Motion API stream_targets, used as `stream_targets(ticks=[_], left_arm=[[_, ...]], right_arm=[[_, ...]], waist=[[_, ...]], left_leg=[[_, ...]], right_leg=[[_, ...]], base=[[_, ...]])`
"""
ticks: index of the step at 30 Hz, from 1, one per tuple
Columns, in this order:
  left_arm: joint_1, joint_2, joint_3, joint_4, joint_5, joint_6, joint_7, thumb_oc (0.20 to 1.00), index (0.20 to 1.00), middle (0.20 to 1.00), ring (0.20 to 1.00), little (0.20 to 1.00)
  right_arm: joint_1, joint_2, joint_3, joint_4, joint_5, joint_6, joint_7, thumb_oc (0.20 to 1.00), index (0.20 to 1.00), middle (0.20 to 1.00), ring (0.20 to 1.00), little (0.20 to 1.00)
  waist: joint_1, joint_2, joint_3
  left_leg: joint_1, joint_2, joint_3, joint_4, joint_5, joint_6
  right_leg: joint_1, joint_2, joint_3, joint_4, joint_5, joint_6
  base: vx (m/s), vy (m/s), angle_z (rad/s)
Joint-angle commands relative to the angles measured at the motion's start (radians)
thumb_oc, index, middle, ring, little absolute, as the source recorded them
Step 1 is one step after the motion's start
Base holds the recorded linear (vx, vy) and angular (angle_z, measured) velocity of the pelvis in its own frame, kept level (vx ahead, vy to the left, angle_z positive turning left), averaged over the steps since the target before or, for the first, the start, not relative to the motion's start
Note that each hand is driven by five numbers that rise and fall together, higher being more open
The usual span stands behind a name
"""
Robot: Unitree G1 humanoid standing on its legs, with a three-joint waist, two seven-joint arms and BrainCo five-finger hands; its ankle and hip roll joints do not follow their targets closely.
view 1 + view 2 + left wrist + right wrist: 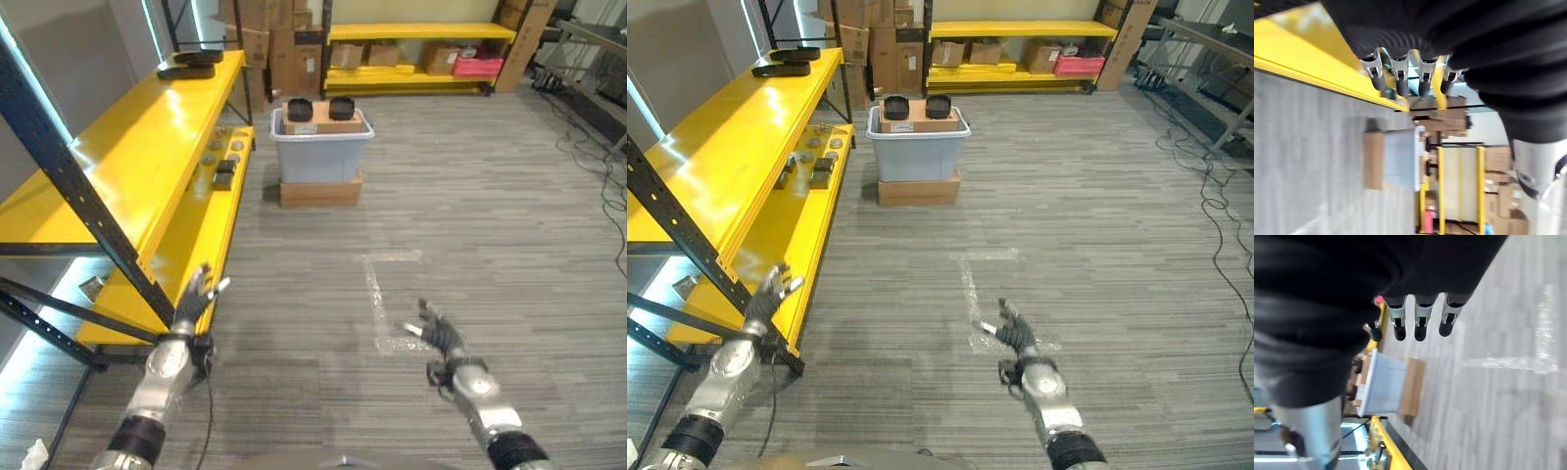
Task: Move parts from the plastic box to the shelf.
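Note:
A grey plastic box (320,157) stands on a cardboard base on the floor ahead, beside the yellow shelf (147,157). Two black round parts (300,108) rest on a brown carton inside it. Several small dark parts (224,174) lie on the shelf's lower level, and flat black parts (186,70) on its top level. My left hand (194,302) is open, low by the shelf's near corner, holding nothing. My right hand (438,335) is open over the floor, far from the box. The box also shows past the fingers in the left wrist view (1398,159) and the right wrist view (1382,387).
A black shelf post (73,186) slants across the shelf's near end. A taped mark (377,304) is on the grey plank floor. Another yellow rack (421,54) with cartons stands at the back wall. Cables (598,147) run along the floor at right.

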Motion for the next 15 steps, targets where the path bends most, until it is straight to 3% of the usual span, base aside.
stream_targets(ticks=[1, 2, 3, 5, 8, 15], left_arm=[[-0.065, 0.031, 0.06, 0.024, 0.013, -0.085, 0.018, 1.0, 1.0, 1.0, 1.0, 1.0], [-0.063, 0.031, 0.06, 0.022, 0.013, -0.083, 0.018, 1.0, 1.0, 1.0, 1.0, 1.0], [-0.043, 0.047, 0.091, -0.12, 0.043, -0.102, 0.013, 1.0, 1.0, 1.0, 1.0, 1.0], [-0.04, 0.047, 0.091, -0.123, 0.043, -0.1, 0.013, 1.0, 1.0, 1.0, 1.0, 1.0], [-0.006, 0.059, 0.126, -0.282, 0.066, -0.125, 0.009, 1.0, 1.0, 1.0, 1.0, 1.0], [0.044, 0.078, 0.145, -0.425, 0.078, -0.138, -0.017, 1.0, 1.0, 1.0, 1.0, 1.0]], right_arm=[[-0.046, -0.022, -0.063, -0.033, -0.066, -0.088, -0.044, 1.0, 1.0, 1.0, 1.0, 1.0], [-0.043, -0.022, -0.064, -0.036, -0.066, -0.086, -0.044, 1.0, 1.0, 1.0, 1.0, 1.0], [-0.019, -0.017, -0.114, -0.185, -0.091, -0.116, -0.046, 1.0, 1.0, 1.0, 1.0, 1.0], [-0.016, -0.016, -0.115, -0.188, -0.091, -0.114, -0.046, 1.0, 1.0, 1.0, 1.0, 1.0], [0.024, 0.009, -0.165, -0.386, -0.109, -0.152, -0.032, 1.0, 1.0, 1.0, 1.0, 1.0], [0.085, 0.02, -0.182, -0.539, -0.124, -0.171, 0.007, 1.0, 1.0, 1.0, 1.0, 1.0]], waist=[[-0.002, -0.028, 0.015], [-0.002, -0.028, 0.014], [-0.005, -0.029, 0.016], [-0.004, -0.029, 0.016], [-0.009, -0.03, 0.02], [-0.015, -0.032, 0.039]], left_leg=[[0.055, 0.072, -0.014, -0.003, -0.133, -0.058], [0.056, 0.072, -0.014, -0.003, -0.134, -0.058], [0.057, 0.073, -0.013, -0.003, -0.137, -0.057], [0.057, 0.073, -0.012, -0.003, -0.137, -0.057], [0.055, 0.075, -0.01, -0.003, -0.138, -0.057], [0.049, 0.084, -0.003, -0.003, -0.137, -0.06]], right_leg=[[0.065, -0.061, -0.003, 0.006, -0.133, 0.086], [0.065, -0.061, -0.003, 0.006, -0.133, 0.086], [0.065, -0.058, 0.001, 0.005, -0.135, 0.084], [0.066, -0.058, 0.001, 0.005, -0.135, 0.084], [0.062, -0.054, 0.008, 0.005, -0.137, 0.08], [0.046, -0.046, 0.017, 0.009, -0.137, 0.076]], base=[[-0.01, -0.017, -0.04], [0.04, -0.034, -0.07], [0.03, -0.026, -0.07], [0.02, -0.018, -0.06], [0.02, -0.034, -0.04], [0.01, -0.044, -0.04]])
